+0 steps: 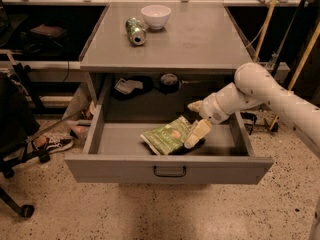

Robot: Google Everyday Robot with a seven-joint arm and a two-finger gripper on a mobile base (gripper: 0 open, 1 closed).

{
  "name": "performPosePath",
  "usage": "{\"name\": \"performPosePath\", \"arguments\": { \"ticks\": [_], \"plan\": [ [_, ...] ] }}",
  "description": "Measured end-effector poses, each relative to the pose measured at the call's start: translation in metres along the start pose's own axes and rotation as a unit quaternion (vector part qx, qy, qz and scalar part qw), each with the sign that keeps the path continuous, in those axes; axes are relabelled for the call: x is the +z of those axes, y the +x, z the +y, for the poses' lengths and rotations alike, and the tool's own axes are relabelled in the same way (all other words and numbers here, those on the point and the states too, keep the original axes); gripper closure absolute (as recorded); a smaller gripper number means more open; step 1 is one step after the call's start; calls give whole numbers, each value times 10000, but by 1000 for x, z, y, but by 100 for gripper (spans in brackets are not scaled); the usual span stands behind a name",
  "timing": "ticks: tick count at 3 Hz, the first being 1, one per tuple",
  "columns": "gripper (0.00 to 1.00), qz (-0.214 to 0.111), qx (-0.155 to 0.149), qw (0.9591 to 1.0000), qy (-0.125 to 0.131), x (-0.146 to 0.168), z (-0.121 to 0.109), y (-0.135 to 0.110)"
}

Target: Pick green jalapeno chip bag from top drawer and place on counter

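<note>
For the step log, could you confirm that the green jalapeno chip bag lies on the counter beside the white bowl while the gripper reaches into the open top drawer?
Not quite: in the camera view the green jalapeno chip bag lies in the open top drawer, not on the counter beside the white bowl. The gripper does reach into that drawer.

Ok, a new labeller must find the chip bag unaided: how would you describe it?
Below the grey counter, the top drawer stands open. In it lies the flat green jalapeno chip bag, the gripper at its right edge. The only other green thing, a crushed can, sits on the counter.
</note>
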State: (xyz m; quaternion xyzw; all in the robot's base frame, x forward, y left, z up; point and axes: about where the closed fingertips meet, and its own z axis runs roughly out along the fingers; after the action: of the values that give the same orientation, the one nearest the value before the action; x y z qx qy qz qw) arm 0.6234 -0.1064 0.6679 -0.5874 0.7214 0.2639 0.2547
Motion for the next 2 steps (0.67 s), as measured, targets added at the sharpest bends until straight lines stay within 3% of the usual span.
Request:
{"name": "performPosePath", "arguments": {
  "ticks": [1, 2],
  "plan": [
    [0, -244, 477, 9985, -78, 33, 8, 8],
    [0, -243, 478, 9985, -79, 33, 8, 8]
  ]
}}
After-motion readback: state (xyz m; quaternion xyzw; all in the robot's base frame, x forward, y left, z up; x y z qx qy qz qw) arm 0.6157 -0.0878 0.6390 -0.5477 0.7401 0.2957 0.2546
